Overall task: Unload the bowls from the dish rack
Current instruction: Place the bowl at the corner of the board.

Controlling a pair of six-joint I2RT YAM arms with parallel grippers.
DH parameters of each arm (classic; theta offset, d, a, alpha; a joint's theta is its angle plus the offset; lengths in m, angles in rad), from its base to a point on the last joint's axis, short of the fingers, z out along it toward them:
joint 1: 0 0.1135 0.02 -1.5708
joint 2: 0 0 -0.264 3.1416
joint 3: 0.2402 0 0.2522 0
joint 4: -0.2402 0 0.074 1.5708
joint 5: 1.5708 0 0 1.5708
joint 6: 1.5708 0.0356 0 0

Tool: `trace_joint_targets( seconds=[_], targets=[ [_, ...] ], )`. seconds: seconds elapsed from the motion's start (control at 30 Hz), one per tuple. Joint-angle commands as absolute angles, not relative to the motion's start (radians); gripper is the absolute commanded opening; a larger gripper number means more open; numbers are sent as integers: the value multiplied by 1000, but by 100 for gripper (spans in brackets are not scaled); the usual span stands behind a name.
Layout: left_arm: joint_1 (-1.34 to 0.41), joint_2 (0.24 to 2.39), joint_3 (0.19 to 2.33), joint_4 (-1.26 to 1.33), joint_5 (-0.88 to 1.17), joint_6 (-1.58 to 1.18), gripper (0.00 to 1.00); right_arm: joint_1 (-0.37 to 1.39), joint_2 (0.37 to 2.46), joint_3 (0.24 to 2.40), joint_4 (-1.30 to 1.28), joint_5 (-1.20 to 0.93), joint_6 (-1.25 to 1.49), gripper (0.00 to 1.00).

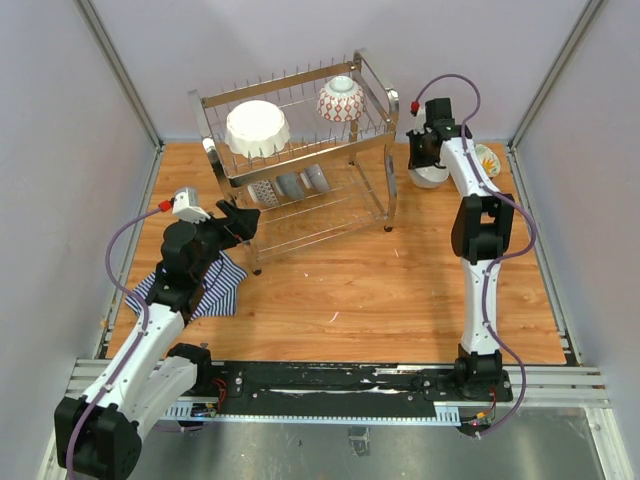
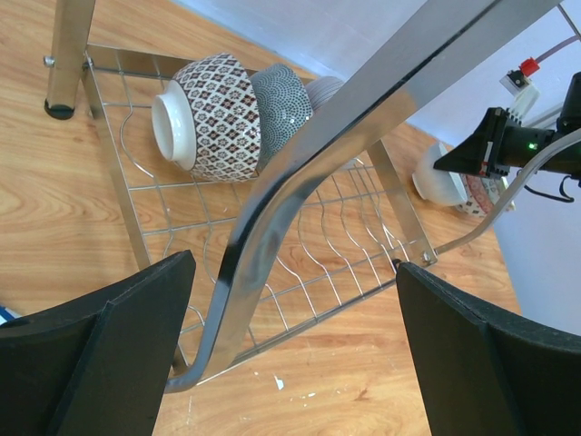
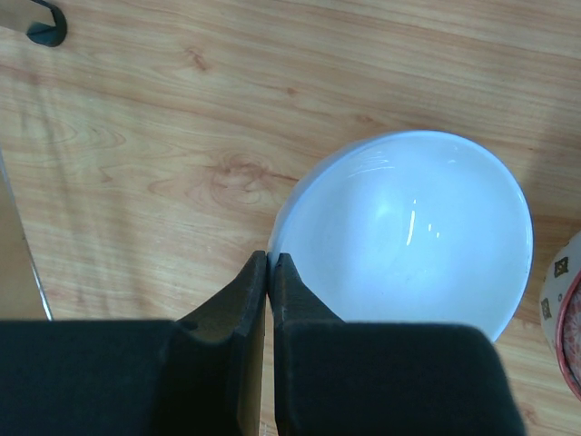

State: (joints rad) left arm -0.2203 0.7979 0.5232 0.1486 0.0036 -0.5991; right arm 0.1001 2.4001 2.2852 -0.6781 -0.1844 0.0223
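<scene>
The chrome dish rack [image 1: 372, 140] stands at the back of the table. Its upper tier holds a large white scalloped bowl [image 1: 257, 128] and a red-lattice bowl [image 1: 341, 100]. Its lower tier holds a patterned bowl [image 2: 213, 118], a grey-blue bowl [image 2: 281, 95] and another bowl behind them. My left gripper [image 1: 240, 220] is open at the rack's left end, and the chrome handle bar [image 2: 272, 209] runs between its fingers [image 2: 100, 354]. My right gripper [image 3: 270, 263] is shut on the rim of a plain white bowl [image 3: 408, 227] resting on the table right of the rack.
A floral bowl [image 1: 487, 160] sits just right of the white bowl, and the edge of another, red-rimmed bowl shows in the right wrist view [image 3: 567, 318]. A blue-white striped cloth [image 1: 215, 285] lies under my left arm. A rack foot [image 3: 45, 27] stands near the white bowl.
</scene>
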Motion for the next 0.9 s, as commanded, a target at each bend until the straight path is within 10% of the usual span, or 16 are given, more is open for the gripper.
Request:
trace_joint_targets(
  seconds=[0.0, 0.57, 0.87],
  targets=[
    [-229, 805, 542, 177, 16, -588, 98, 130, 2416, 2345, -667, -128, -4, 1],
    [-229, 787, 535, 167, 9, -586, 98, 154, 2401, 2295, -641, -133, 7, 38],
    [-229, 762, 537, 150, 5, -587, 98, 149, 2284, 2235, -582, -180, 32, 42]
  ],
)
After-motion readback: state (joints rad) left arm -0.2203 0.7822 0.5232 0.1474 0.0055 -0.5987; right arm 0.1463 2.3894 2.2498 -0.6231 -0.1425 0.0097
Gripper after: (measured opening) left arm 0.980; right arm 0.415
